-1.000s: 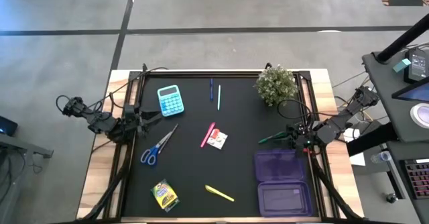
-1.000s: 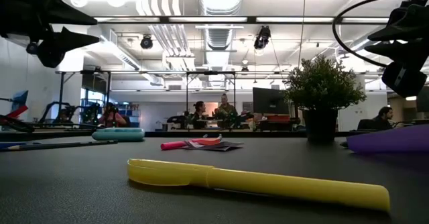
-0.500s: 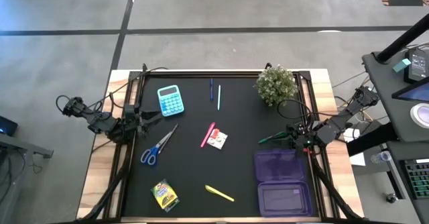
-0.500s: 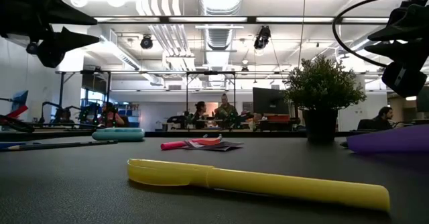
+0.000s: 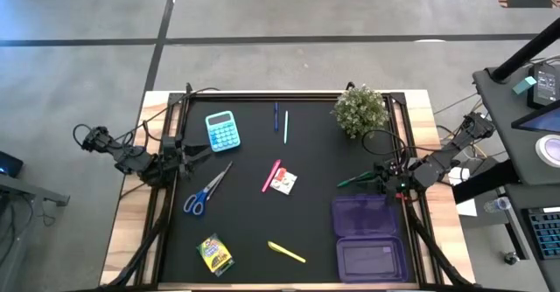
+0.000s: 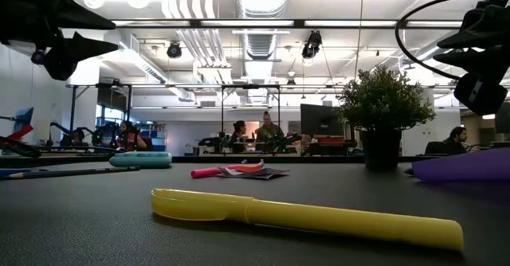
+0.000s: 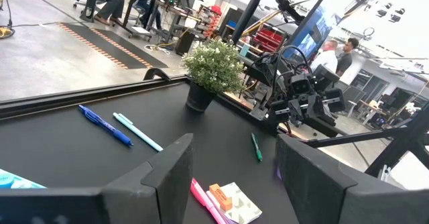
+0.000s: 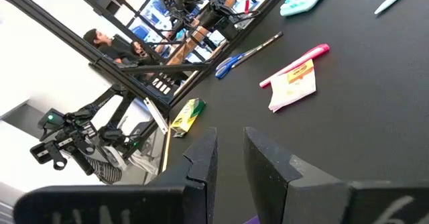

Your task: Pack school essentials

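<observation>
The school essentials lie flat on the black mat [image 5: 324, 152]: blue-handled scissors [image 5: 206, 190], a yellow-green crayon box [image 5: 214, 253], a yellow marker [image 5: 286, 252], a pink pen [image 5: 271, 175] beside a white-and-red packet [image 5: 283, 182], a blue pen [image 5: 276, 117], a light-blue pen [image 5: 285, 126] and a green pen [image 5: 354, 180]. My left gripper [image 7: 234, 143] hangs open over the mat's left edge, above the table. My right gripper [image 8: 230, 140] hangs at the right edge, just beyond the green pen. Its fingers stand a narrow gap apart with nothing between them.
A translucent purple case [image 5: 369, 239] lies open at the near right. A bushy potted plant [image 5: 360, 110] stands at the far right, and a turquoise calculator [image 5: 222, 130] lies at the far left. People sit at desks in the room behind.
</observation>
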Robot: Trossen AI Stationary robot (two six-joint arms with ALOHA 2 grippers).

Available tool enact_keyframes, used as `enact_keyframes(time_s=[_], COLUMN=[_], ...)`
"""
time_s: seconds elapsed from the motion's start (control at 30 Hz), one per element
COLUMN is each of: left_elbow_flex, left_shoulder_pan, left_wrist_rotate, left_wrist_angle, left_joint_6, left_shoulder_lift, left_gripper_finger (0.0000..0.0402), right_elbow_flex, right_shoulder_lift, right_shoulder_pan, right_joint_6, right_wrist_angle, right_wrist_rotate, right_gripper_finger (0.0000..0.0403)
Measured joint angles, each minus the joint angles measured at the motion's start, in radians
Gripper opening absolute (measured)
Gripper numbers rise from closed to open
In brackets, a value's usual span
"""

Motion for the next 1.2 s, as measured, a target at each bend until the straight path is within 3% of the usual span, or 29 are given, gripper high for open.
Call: enact_keyframes(time_s=[0.33, 0.53, 0.67, 1.2], left_elbow_flex=[0.000, 0.000, 0.000, 0.000], left_shoulder_pan=[0.000, 0.000, 0.000, 0.000], left_wrist_rotate=[0.000, 0.000, 0.000, 0.000], left_wrist_angle=[0.000, 0.000, 0.000, 0.000], left_joint_6=[0.000, 0.000, 0.000, 0.000], left_shoulder_lift=[0.000, 0.000, 0.000, 0.000], left_gripper_finger=[0.0194, 0.0194, 0.0194, 0.0194], right_elbow_flex=[0.000, 0.000, 0.000, 0.000], right_shoulder_lift=[0.000, 0.000, 0.000, 0.017], right_shoulder_pan=[0.000, 0.000, 0.000, 0.000], right_joint_6=[0.000, -0.041, 0.121, 0.116], right_wrist_angle=[0.022, 0.024, 0.047, 0.320], right_wrist_rotate=[0.000, 0.080, 0.080, 0.036], right_gripper_finger=[0.0063, 0.0063, 0.0063, 0.0063])
